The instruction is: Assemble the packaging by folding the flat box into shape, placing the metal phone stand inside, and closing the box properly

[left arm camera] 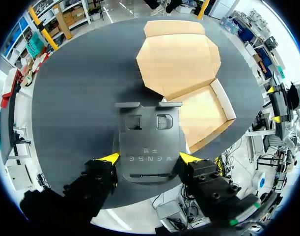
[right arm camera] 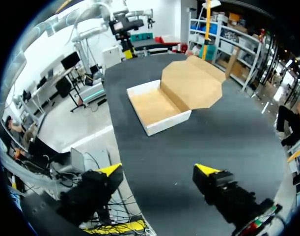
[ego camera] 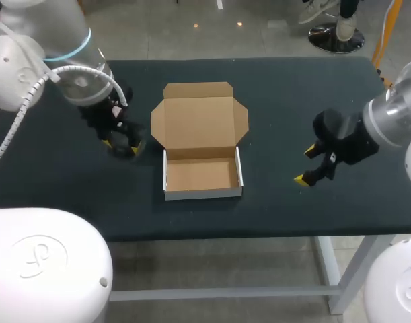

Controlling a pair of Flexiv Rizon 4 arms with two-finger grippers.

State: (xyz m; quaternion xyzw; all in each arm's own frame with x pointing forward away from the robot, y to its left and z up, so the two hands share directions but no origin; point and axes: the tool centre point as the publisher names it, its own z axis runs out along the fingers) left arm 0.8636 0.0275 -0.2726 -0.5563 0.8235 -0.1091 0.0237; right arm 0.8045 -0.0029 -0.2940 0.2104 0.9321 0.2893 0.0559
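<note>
The cardboard box [ego camera: 202,175] stands folded at the table's middle, its tray empty and its lid [ego camera: 200,121] lying open flat behind it. To the box's left, well above the table, my left gripper [ego camera: 121,145] is shut on the dark metal phone stand [left arm camera: 149,147]. In the left wrist view the gripper [left arm camera: 150,158] has a yellow tip against each side edge of the stand, and the box [left arm camera: 204,110] lies just ahead of it. The stand hardly shows in the head view. My right gripper [ego camera: 306,166] hangs open and empty to the box's right, with the box [right arm camera: 154,105] well ahead of it [right arm camera: 158,172].
The dark table [ego camera: 292,94] carries nothing else. Bare cloth lies between the box and each gripper. The table's front edge runs close below the box's front wall.
</note>
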